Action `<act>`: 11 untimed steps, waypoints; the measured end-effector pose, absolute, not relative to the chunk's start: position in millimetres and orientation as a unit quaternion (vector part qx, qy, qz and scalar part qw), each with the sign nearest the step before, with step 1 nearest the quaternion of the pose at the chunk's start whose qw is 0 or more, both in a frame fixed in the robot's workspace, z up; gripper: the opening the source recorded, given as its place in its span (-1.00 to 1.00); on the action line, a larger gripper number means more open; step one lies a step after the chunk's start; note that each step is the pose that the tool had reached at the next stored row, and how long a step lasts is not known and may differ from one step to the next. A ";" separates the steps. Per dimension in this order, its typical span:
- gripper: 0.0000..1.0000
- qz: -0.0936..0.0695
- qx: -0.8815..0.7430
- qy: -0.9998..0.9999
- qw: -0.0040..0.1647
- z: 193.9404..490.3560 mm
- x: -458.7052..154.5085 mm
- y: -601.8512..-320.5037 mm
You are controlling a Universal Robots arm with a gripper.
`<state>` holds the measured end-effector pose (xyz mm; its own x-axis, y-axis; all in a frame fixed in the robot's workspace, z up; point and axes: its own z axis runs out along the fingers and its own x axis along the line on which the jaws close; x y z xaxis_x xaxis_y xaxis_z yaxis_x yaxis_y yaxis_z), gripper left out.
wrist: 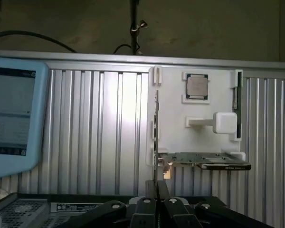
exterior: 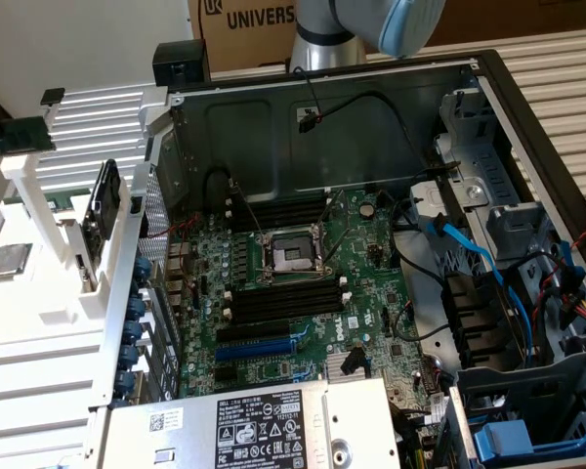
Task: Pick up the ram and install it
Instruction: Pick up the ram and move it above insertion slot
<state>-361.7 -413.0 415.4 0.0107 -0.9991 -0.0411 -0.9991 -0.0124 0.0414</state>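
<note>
Ram (wrist: 237, 104) stands on edge along one side of the white holder (wrist: 175, 118), seemingly racked so its free edge can be pinched, while the gripper (wrist: 156, 191), fingers closed on another stick, hangs by that holder.

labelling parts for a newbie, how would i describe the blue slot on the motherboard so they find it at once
Inside the open grey metal computer case lies a green motherboard. Near its square silver processor socket run long black plastic slots with white clips; the bright blue plastic slot just beyond them is the only blue one.
</note>
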 end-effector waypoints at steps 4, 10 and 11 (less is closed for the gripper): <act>-0.75 -0.030 0.711 -0.703 0.001 421.7 -343.8 -413.4; -0.75 -0.031 0.711 -0.703 0.001 421.9 -312.5 -413.4; -0.75 -0.031 0.711 -0.703 0.000 421.9 -307.7 -413.4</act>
